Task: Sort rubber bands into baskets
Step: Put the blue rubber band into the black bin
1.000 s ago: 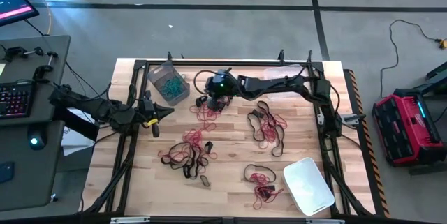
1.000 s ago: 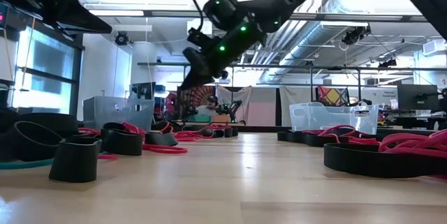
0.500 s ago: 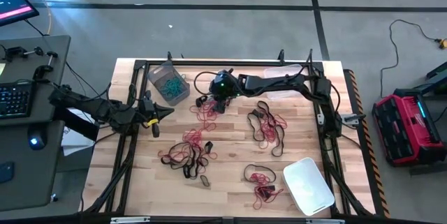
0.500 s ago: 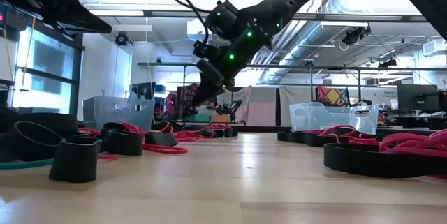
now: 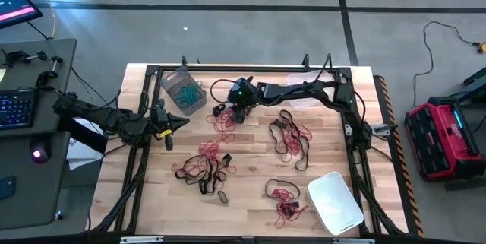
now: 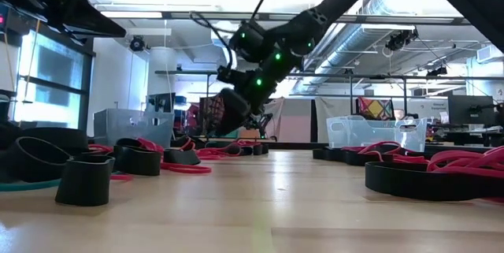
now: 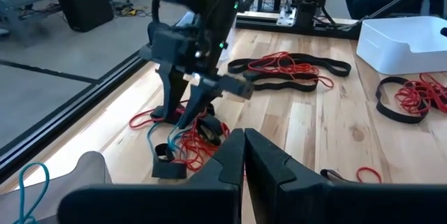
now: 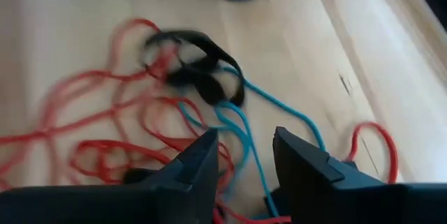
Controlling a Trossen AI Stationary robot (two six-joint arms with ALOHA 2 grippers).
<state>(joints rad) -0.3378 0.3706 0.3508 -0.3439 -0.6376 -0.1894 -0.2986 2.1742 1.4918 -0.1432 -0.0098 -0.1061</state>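
Reaching across from the desk's (image 5: 250, 198) right side, the right arm holds its gripper (image 5: 225, 112) low over a tangle of bands (image 5: 226, 121) near the far edge, just beside the grey basket (image 5: 183, 90). Its jaws stand parted, a narrow gap between the fingers (image 8: 198, 165), with a teal band (image 8: 241, 130) running through that gap; nothing is clenched. The left gripper (image 5: 179, 123) waits at the desk's left edge, jaws pressed together and empty.

Open wood lies between the heaps: a strip along the near edge, and a lane between the left gripper and the central piles.

The bands are thin limp loops, red, black and teal, lying in four loose heaps: the one under the right gripper, a red-and-black heap (image 5: 203, 166) toward the near left, a mostly black heap (image 5: 290, 137) right of centre, and a small red-and-black heap (image 5: 284, 198) near the front, just beside the white basket (image 5: 335, 202).

The grey basket holds teal bands (image 5: 184, 90). The white basket, tilted at the near right corner, shows nothing inside. A clear basket (image 5: 307, 84) sits at the far edge under the right arm; its contents cannot be told.
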